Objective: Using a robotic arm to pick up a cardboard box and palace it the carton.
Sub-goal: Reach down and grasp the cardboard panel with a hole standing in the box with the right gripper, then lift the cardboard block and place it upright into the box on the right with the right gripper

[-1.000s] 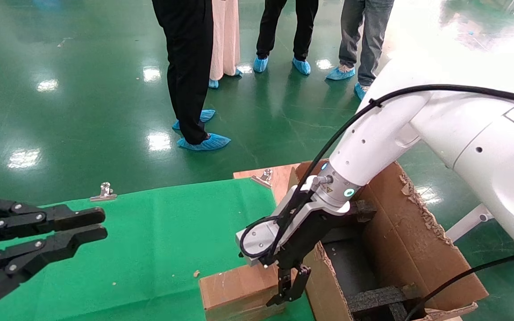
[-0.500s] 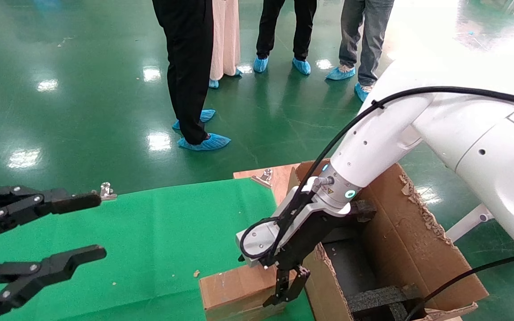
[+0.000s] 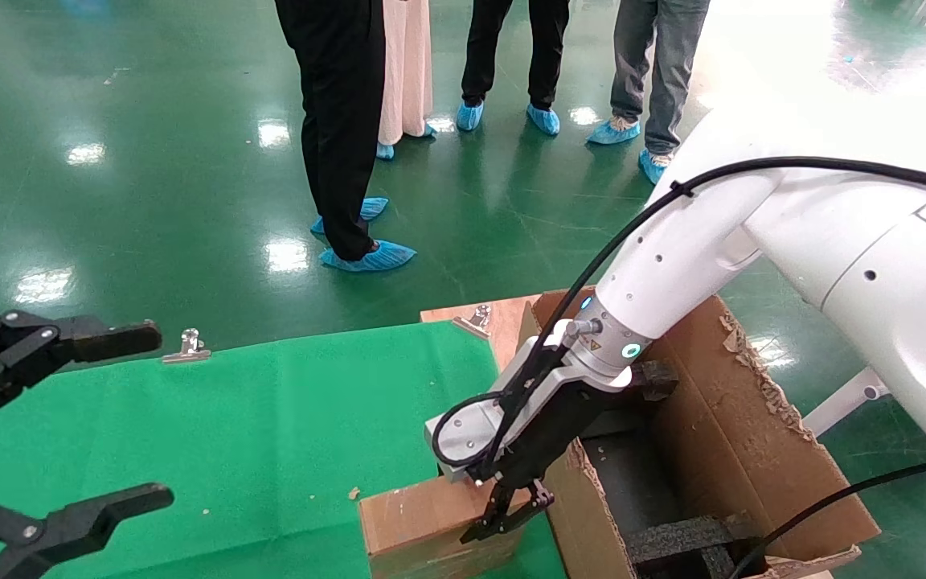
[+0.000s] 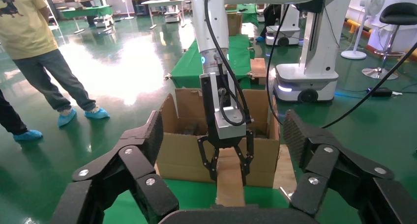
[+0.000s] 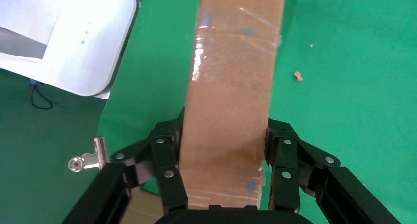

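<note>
The small brown cardboard box (image 3: 415,523) lies on the green cloth at the near edge, beside the carton (image 3: 720,418). My right gripper (image 3: 503,515), on the white arm, is closing on the box's end nearest the carton. In the right wrist view its fingers (image 5: 169,160) are at both sides of the taped box (image 5: 236,62). The carton is large, with ragged flaps and black foam blocks (image 3: 676,539) inside. My all-black left gripper (image 3: 153,414) hovers wide open and empty over the cloth's left side. The left wrist view shows the box (image 4: 230,184) in front of the carton (image 4: 184,150).
The green cloth (image 3: 294,402) covers the table, with metal clips (image 3: 187,346) at its far edge. A wooden board (image 3: 503,318) shows by the carton's far corner. Several people (image 3: 342,121) stand on the green floor beyond the table.
My left gripper has opened from shut to wide open. My right gripper's fingers have closed in on the cardboard box; the box has not moved.
</note>
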Motion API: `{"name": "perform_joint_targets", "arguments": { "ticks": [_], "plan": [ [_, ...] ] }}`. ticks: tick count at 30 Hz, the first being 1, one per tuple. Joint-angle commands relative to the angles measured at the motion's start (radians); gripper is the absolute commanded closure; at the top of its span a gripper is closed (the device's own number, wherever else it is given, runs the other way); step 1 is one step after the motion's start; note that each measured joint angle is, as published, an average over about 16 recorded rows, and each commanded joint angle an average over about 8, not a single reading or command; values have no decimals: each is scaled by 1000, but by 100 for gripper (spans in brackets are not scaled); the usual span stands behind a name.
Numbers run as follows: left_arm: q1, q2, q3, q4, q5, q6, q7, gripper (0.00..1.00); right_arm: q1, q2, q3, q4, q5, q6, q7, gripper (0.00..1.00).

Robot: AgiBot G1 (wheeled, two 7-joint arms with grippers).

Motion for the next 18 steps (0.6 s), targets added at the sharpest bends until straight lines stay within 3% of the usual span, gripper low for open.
{"name": "perform_joint_targets", "arguments": {
  "ticks": [1, 13, 18],
  "plan": [
    [0, 0, 0, 0, 0, 0, 0, 0, 0, 0, 0, 0, 0, 0, 0, 100],
    [0, 0, 0, 0, 0, 0, 0, 0, 4, 7, -3, 5, 7, 7, -4, 100],
    [0, 0, 0, 1, 0, 0, 0, 0, 52, 38, 2, -2, 35, 6, -21, 100]
  ]
}}
